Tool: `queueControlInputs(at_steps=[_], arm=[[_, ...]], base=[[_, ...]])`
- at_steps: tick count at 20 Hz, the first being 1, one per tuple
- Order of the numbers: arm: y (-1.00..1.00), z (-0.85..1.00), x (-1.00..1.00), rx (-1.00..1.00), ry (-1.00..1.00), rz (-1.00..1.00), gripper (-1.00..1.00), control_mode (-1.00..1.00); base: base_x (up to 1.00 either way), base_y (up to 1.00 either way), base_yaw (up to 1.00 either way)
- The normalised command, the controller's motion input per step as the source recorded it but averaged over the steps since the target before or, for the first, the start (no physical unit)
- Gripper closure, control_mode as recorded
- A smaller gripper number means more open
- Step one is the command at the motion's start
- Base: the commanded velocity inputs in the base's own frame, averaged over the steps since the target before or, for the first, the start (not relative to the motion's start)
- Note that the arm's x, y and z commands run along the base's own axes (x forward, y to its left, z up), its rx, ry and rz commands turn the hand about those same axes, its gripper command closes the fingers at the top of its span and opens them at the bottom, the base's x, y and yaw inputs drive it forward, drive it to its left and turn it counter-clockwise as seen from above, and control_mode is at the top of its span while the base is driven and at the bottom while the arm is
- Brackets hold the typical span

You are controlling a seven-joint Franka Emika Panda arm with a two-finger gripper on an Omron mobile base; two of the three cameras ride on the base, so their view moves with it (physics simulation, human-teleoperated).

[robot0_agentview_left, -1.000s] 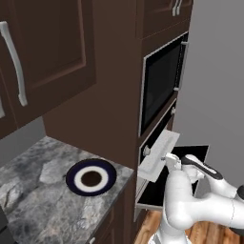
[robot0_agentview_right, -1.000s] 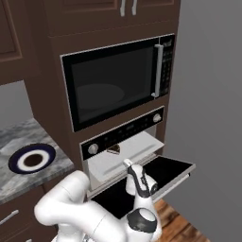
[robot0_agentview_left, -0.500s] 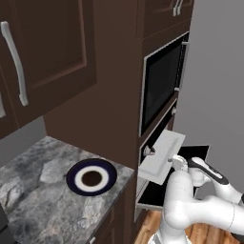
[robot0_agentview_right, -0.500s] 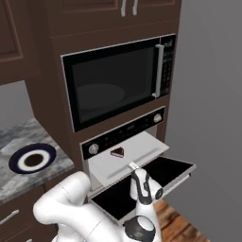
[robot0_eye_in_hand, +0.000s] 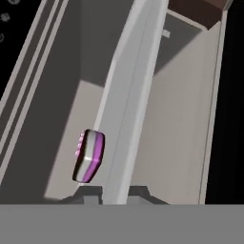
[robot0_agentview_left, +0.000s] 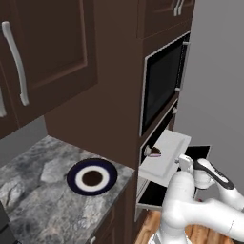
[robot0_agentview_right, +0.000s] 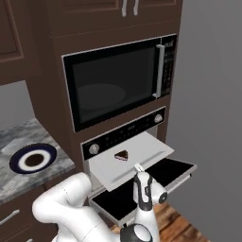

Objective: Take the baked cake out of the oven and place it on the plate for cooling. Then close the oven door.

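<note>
At center frame in the right base view, the gripper [robot0_agentview_right: 138, 168] pinches the front lip of the pulled-out oven tray [robot0_agentview_right: 142, 152], where the baked cake [robot0_agentview_right: 121, 155] sits above the lowered oven door [robot0_agentview_right: 156, 182].

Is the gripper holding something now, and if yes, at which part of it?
Yes. The gripper is shut on the front edge of the pulled-out oven tray. The cake lies untouched on that tray.

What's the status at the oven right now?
Pincer shut on tray edge. Baked cake sits on pulled-out tray, untouched. Plate bare on counter. Oven door down, open.
</note>
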Motion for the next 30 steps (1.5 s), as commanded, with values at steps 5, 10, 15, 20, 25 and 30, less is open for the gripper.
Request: queueControlInputs(at_steps=[5, 10, 15, 20, 25, 30], arm=[[-1.0, -0.49, -0.4, 0.0, 0.0, -0.09, 1.0, -1.0], [-1.0, -0.54, -0.49, 0.0, 0.0, -0.1, 1.0, -1.0], [-1.0, -0.59, -0.54, 0.0, 0.0, -0.12, 1.0, -1.0], [-1.0, -0.64, -0.63, 0.0, 0.02, -0.13, 1.0, -1.0], [-1.0, -0.68, -0.71, 0.0, 0.01, -0.12, 1.0, -1.0], [-1.0, -0.64, -0.74, 0.0, 0.07, -0.12, 1.0, -1.0]], base=[[0.0, 0.0, 0.0], [0.0, 0.0, 0.0], [0.0, 0.0, 0.0], [0.0, 0.0, 0.0], [0.0, 0.0, 0.0], [0.0, 0.0, 0.0]])
